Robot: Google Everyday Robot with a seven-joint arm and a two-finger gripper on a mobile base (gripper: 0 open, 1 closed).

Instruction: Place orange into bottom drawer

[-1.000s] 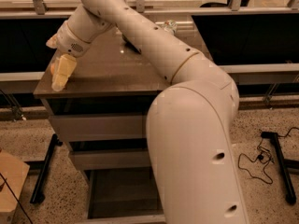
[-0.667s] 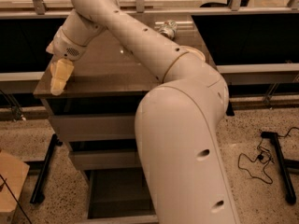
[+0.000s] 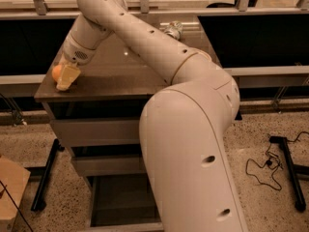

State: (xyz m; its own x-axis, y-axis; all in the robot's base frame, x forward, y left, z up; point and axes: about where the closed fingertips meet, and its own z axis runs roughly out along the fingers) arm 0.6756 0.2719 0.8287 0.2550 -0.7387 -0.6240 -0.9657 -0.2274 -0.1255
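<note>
Leftmost, a cardboard box (image 3: 8, 190) stands on the speckled floor beside a black stand leg (image 3: 45, 180). Next, at the front left corner of the table (image 3: 125, 74), lies the orange (image 3: 56, 72), partly hidden by the pale yellow end effector (image 3: 65, 80), which points down onto the tabletop and touches the fruit's right side. Whether the end effector is clamped on the orange or merely resting against it cannot be told.

Below the tabletop, three grey-brown drawers are stacked. The top drawer (image 3: 96, 131) and middle drawer (image 3: 107, 165) show only their flat fronts. The bottom drawer (image 3: 120, 199) is pulled out, its dark interior facing upward, with its right part covered by the arm.

The robot's white arm (image 3: 188, 144) rises from the lower right, bends at a large elbow and reaches back across the table to the left corner. Behind it, near the table's rear edge, lies a crushed can (image 3: 173, 29). Farther right, a black cable (image 3: 263, 167) lies on the floor beside another black stand leg (image 3: 291, 175).
</note>
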